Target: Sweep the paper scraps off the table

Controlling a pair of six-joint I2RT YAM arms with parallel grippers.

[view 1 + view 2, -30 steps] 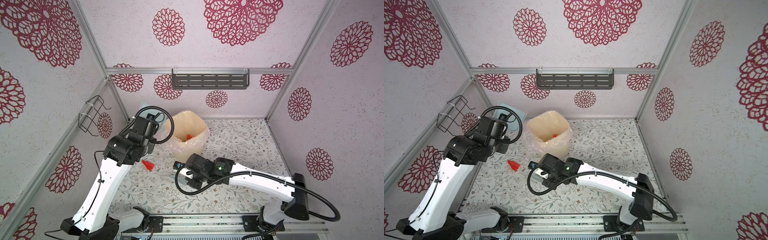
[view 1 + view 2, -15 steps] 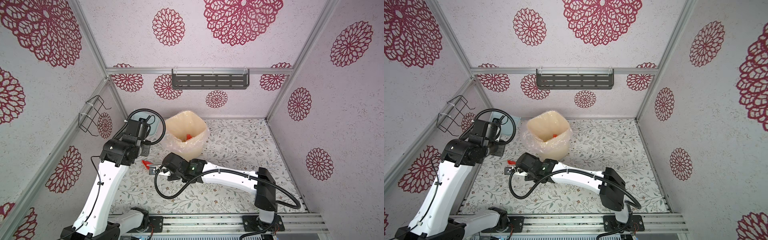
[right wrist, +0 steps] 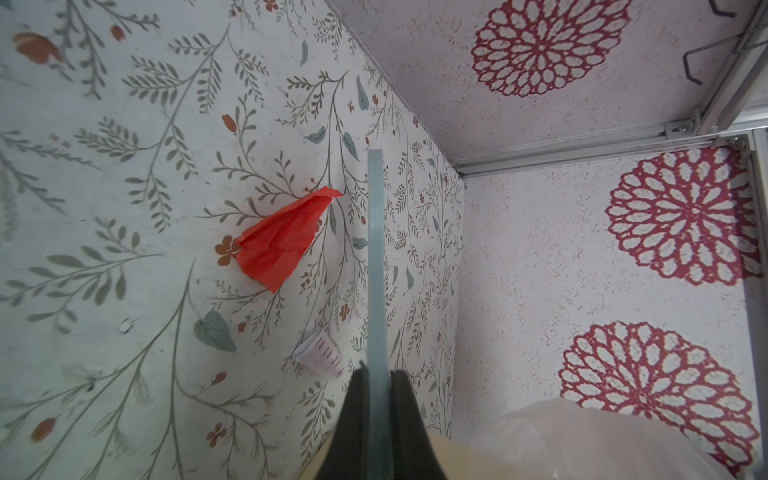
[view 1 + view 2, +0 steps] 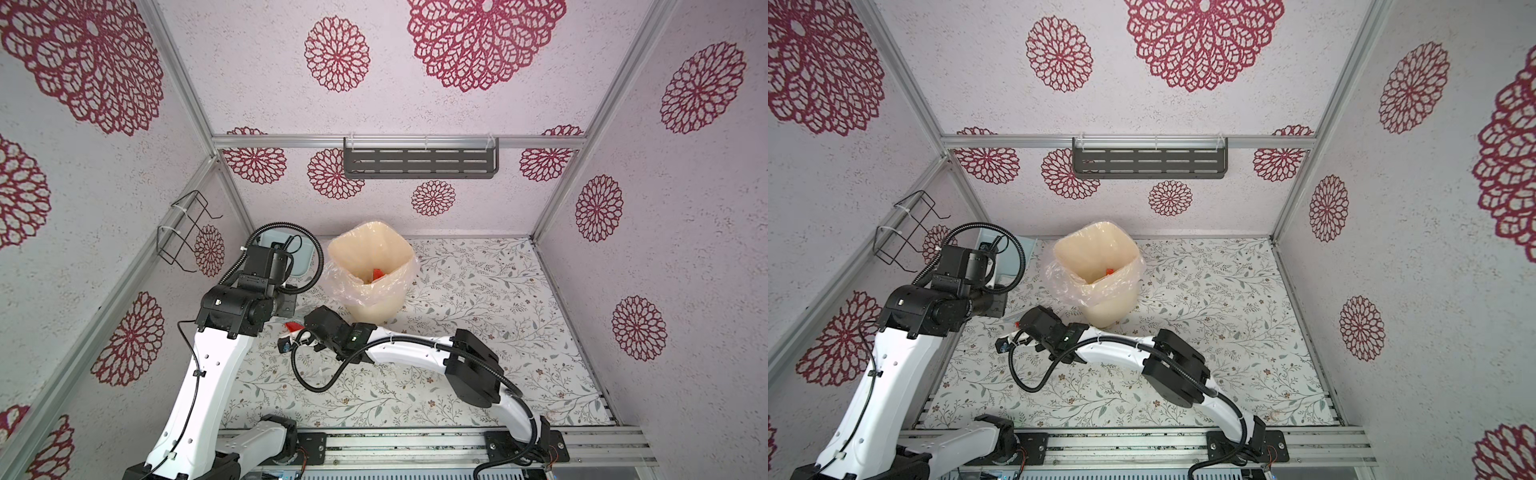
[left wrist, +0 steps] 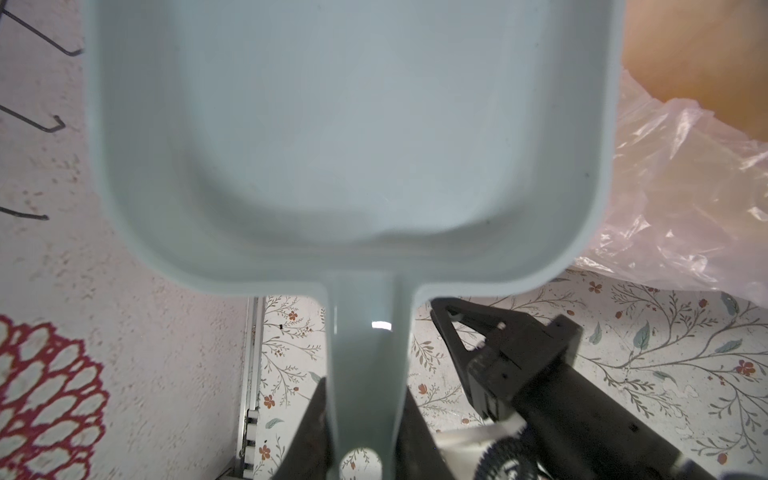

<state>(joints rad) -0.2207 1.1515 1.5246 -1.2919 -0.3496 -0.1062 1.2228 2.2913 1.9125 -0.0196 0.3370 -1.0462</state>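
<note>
Right wrist view, pale brush (image 3: 375,249) clamped by right gripper (image 3: 376,374), red scrap (image 3: 282,239) and white scrap (image 3: 320,357) beside it on table (image 3: 104,187), dustpan (image 5: 353,124) clamped at handle by left gripper (image 5: 363,415).

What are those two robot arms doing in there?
They're sweeping up paper. The left tool grips the handle of a pale blue plastic dustpan, which looks empty. The right tool is shut on a slim pale blue-grey brush, beside a crumpled red paper scrap and a white printed scrap on the leafy-patterned table. Another red bit lies in the cream bag-lined bin.
</note>
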